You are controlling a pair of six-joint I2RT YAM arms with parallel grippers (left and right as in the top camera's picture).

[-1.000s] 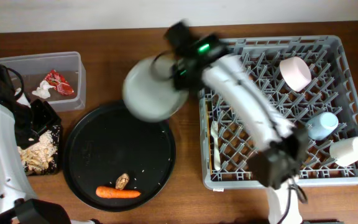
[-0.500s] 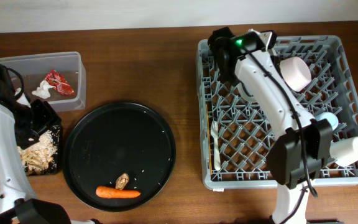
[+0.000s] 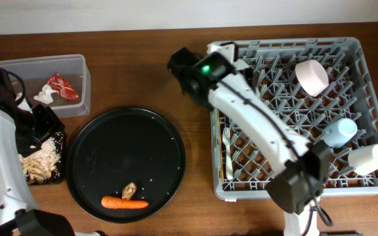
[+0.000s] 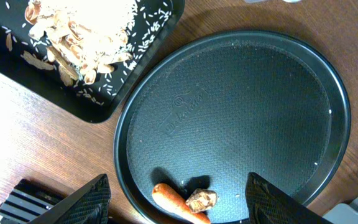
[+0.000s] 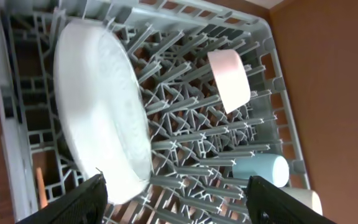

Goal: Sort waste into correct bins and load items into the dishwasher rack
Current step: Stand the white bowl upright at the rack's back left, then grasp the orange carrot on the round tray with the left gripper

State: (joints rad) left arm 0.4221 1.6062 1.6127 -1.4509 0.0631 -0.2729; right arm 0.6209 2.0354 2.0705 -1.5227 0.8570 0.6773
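Two arms work beside one dishwasher rack (image 3: 346, 43). My right arm (image 3: 254, 118) stretches diagonally across the rack, and its gripper (image 5: 176, 186) is spread wide and empty above the table by the rack's far left corner. The white shallow bowl (image 5: 101, 118) stands on edge among the pegs. My left gripper (image 4: 178, 183), likewise spread, hovers beside the round black tray (image 4: 241, 93), which holds the carrot (image 4: 174, 204).

I see a robot bench staged as a kitchen clean-up spot: a wooden table (image 3: 143, 72) against a pale wall (image 3: 77, 13), a grey dishwasher rack (image 3: 359, 189), a clear waste tub (image 3: 38, 60) and food scraps (image 3: 38, 160).
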